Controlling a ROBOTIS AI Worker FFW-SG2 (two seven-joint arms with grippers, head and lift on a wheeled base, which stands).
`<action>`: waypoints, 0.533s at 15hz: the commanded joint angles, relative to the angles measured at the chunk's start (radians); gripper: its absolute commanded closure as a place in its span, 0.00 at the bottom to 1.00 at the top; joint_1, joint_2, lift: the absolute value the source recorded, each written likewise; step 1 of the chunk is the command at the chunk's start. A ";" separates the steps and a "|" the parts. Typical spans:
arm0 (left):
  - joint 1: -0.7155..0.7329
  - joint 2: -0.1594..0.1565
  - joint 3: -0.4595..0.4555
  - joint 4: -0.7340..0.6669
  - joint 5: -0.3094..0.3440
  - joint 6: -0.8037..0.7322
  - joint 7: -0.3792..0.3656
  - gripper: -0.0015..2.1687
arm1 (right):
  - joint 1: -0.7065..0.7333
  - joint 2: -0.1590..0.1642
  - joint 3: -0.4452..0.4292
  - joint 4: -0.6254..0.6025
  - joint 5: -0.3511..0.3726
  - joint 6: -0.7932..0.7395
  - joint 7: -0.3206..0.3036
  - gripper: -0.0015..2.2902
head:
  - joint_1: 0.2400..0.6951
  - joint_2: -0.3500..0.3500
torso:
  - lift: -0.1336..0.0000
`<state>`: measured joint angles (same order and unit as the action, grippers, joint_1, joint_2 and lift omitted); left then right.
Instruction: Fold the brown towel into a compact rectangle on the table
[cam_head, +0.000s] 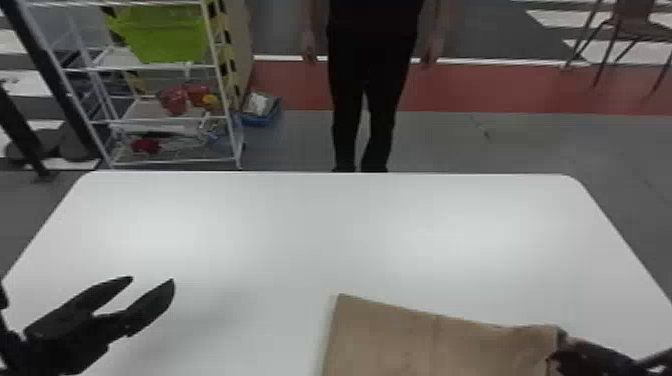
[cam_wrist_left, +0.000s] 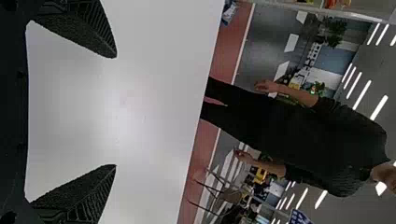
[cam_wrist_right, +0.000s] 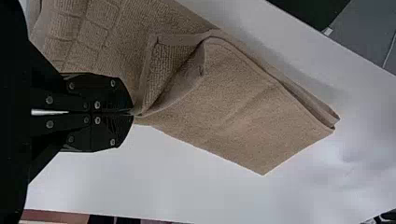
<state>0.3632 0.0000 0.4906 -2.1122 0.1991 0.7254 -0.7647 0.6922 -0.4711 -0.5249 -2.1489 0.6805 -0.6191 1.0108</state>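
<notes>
Okay, you have the brown towel on the near part of the table, right of the table's middle. Its far edge slants: the left corner sits closer to the table's far side, and the edge runs rightward and a bit nearer to you. The visible left edge runs roughly near-to-far across the table. You can't read the full long axis in the head view, since the near part is cut off; the visible stretch runs mostly side to side along the table.

Your right gripper is at the table's near right, fingers pressed together, pinching the towel's edge. In the right wrist view you get stacked layers and a raised, creased fold beside the pinch. Your left gripper is above the table's near left, fingers spread wide, pointing toward the table's far side and slightly rightward.
</notes>
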 joint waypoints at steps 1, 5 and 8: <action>-0.003 -0.003 0.000 0.001 -0.003 -0.002 0.002 0.02 | 0.038 -0.003 -0.081 -0.023 -0.039 -0.035 0.000 0.67 | 1.00 0.50 | 0.08; -0.010 -0.003 -0.001 0.029 -0.003 -0.024 0.001 0.02 | 0.093 0.003 -0.202 0.032 -0.095 -0.084 -0.009 0.67 | 1.00 0.41 | 0.08; -0.009 -0.003 -0.014 0.035 -0.007 -0.027 0.001 0.02 | 0.046 0.003 -0.125 0.098 -0.032 -0.103 -0.032 0.67 | 1.00 0.36 | 0.08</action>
<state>0.3528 0.0000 0.4823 -2.0781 0.1928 0.7032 -0.7636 0.7570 -0.4682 -0.6920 -2.0716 0.6201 -0.7164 0.9787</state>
